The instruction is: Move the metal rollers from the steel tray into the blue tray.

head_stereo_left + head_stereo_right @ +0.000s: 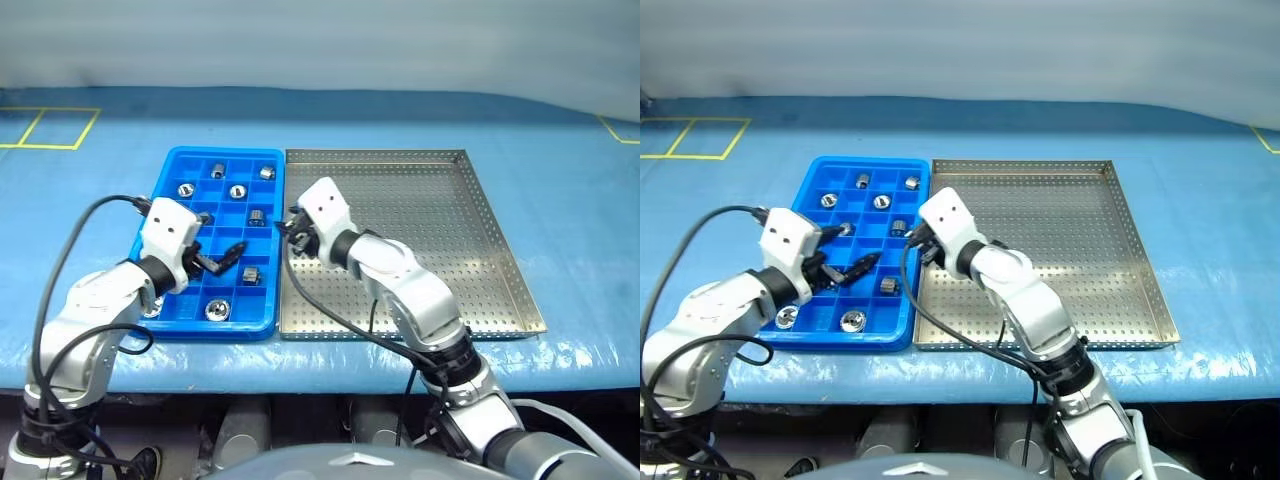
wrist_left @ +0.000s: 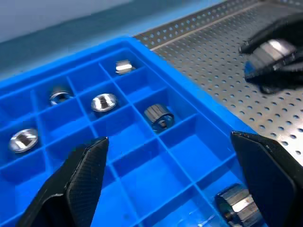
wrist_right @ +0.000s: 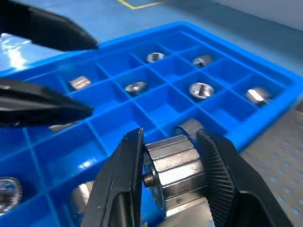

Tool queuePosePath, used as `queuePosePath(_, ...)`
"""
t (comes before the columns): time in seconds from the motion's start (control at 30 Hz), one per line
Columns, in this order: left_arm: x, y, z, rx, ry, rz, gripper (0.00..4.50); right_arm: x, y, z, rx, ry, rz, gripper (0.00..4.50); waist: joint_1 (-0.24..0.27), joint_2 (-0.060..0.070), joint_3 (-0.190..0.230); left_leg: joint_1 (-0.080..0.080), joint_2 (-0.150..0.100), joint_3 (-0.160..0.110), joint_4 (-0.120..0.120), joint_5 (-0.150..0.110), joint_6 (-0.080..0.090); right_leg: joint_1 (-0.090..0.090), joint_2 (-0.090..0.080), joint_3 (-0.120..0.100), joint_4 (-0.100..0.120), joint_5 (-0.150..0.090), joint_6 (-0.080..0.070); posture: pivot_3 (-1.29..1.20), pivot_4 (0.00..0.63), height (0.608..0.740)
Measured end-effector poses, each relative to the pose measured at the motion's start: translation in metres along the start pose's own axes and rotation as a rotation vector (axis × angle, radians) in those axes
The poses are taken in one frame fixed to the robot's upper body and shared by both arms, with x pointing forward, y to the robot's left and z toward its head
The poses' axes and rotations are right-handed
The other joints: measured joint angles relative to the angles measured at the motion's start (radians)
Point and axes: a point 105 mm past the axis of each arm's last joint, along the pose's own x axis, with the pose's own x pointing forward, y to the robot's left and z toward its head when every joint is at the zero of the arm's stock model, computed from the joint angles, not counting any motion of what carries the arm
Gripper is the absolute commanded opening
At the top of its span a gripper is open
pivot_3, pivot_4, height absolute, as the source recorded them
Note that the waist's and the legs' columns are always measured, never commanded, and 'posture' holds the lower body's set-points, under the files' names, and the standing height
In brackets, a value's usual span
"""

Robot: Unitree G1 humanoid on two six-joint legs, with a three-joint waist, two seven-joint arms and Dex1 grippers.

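From the head cameras, the blue tray (image 1: 222,240) sits just left of the steel tray (image 1: 420,250), edges touching, both on the blue table cover (image 1: 560,160). The metal rollers (image 1: 237,191) are scattered one per compartment across the blue tray, and the steel tray's perforated floor looks bare. The right gripper (image 1: 292,228) hangs right at the seam between the two trays, though you can't really tell from up here what it's got. The left gripper (image 1: 222,256) hovers over the near half of the blue tray.

The left wrist view clears that up a bit: its own two fingers stand wide apart with nothing between them, above blue compartments with rollers in them, and off over the steel tray you can see the right gripper's dark fingers around something shiny.

The right wrist view nails it: the jaws are clamped on a held roller (image 3: 173,175), faceted sides, over the blue tray's near-right edge.
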Motion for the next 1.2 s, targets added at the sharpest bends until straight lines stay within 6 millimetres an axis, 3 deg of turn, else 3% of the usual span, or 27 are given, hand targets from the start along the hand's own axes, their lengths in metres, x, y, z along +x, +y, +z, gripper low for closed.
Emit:
queuePosePath(0.27, -0.011, -0.008, -0.019, -0.028, 0.057, 0.021, 4.5, 0.029, 0.024, -0.011, -0.007, 0.024, 0.144, 1.37, 0.019, 0.0, 0.0, 0.0, 0.0, 0.0, 0.0, 0.0, 0.0, 0.0, 0.0, -0.001, 0.0, 0.0, 0.0, 0.22, 0.15, 0.74)
queuePosePath(0.5, -0.008, -0.016, -0.02, -0.04, 0.056, 0.009, 4.5, 0.04, 0.019, -0.02, -0.009, 0.037, 0.153, 1.37, 0.032, 0.0, 0.0, 0.0, 0.0, 0.0, 0.0, 0.0, -0.001, 0.0, 0.0, -0.001, 0.0, 0.0, 0.0, 0.23, 0.15, 0.74)
queuePosePath(0.9, -0.002, -0.028, -0.025, -0.054, 0.072, -0.021, 4.5, 0.064, 0.01, -0.006, -0.01, 0.003, 0.138, 1.37, 0.039, 0.0, 0.0, 0.0, 0.0, 0.0, -0.002, 0.0, -0.001, 0.0, 0.0, -0.001, 0.0, 0.0, -0.001, 0.26, 0.15, 0.74)
queuePosePath(1.07, -0.001, -0.031, -0.027, -0.061, 0.081, -0.023, 4.5, 0.069, 0.006, -0.009, -0.033, 0.004, 0.111, 3.01, 0.045, 0.0, 0.0, 0.0, 0.0, 0.0, -0.002, 0.001, -0.001, 0.0, 0.0, -0.001, 0.0, 0.0, -0.001, 0.24, 0.15, 0.74)
queuePosePath(1.2, 0.003, -0.039, -0.028, -0.071, 0.083, -0.054, 4.5, 0.065, -0.011, 0.004, -0.034, -0.074, 0.016, 3.01, 0.05, 0.0, 0.0, 0.0, 0.0, -0.001, -0.002, 0.001, -0.001, -0.001, 0.0, -0.001, 0.0, 0.0, -0.001, 0.22, 0.15, 0.74)
